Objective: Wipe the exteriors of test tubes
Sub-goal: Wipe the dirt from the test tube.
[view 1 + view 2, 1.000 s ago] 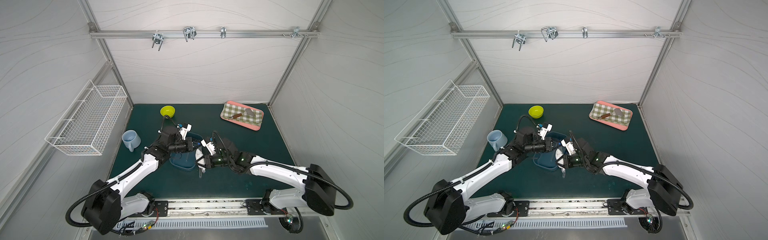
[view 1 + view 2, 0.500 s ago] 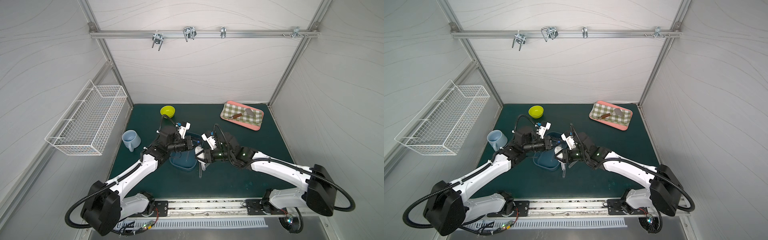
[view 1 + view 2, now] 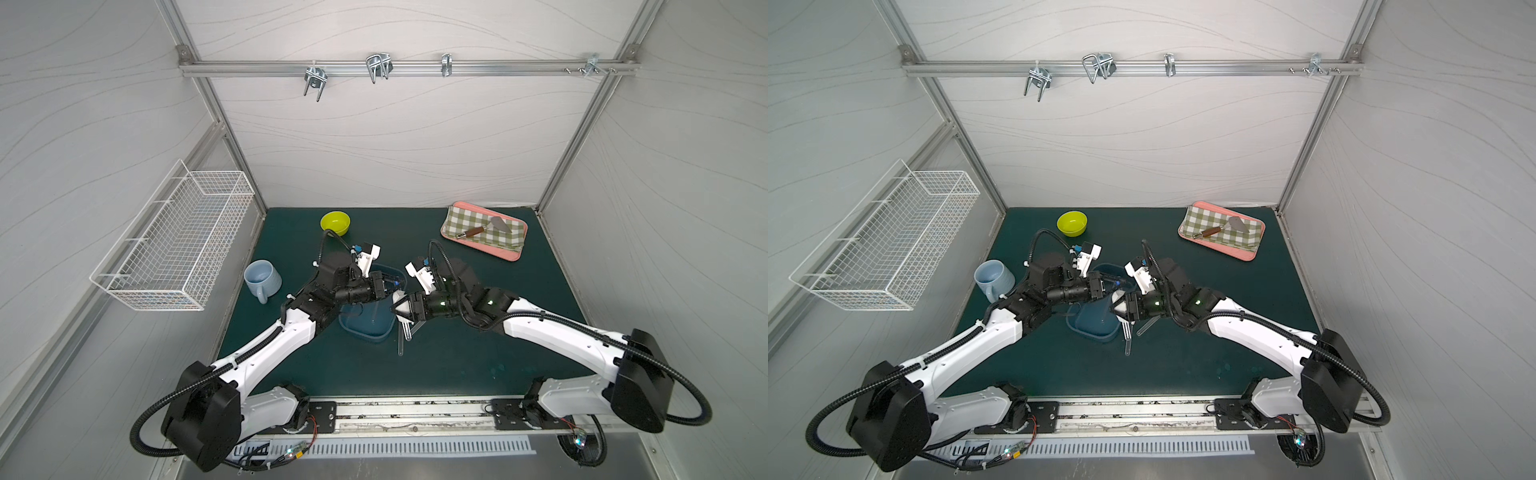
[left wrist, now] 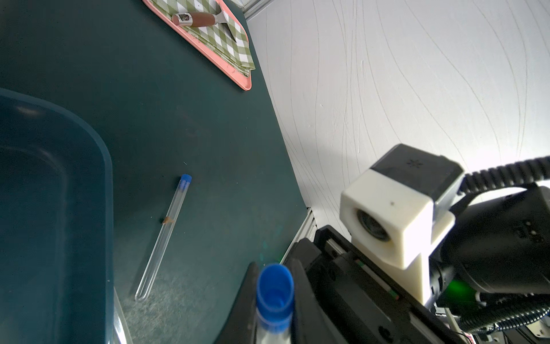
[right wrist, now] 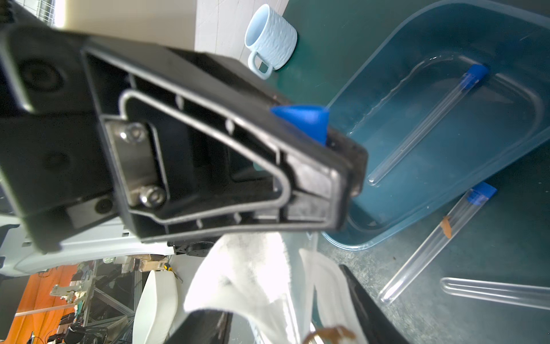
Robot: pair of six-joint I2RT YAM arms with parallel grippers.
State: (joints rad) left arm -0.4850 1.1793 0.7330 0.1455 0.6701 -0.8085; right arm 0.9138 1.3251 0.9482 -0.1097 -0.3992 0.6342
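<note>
Green counter [image 3: 457, 365], blue tub [image 3: 357, 328].
Left pincer [image 3: 390, 286] clamps test tube [image 4: 274, 290]; right pincer [image 5: 268, 297], mostly cropped, straddles white cloth [image 5: 247, 277], grip unclear.

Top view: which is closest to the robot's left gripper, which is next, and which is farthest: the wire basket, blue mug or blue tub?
1. Blue tub, under the left gripper.
2. Blue mug, on the mat's left side.
3. Wire basket, on the left wall.

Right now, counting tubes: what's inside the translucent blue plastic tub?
One clear blue-capped test tube lies inside; the black left fingers cover part of the tub.
</note>
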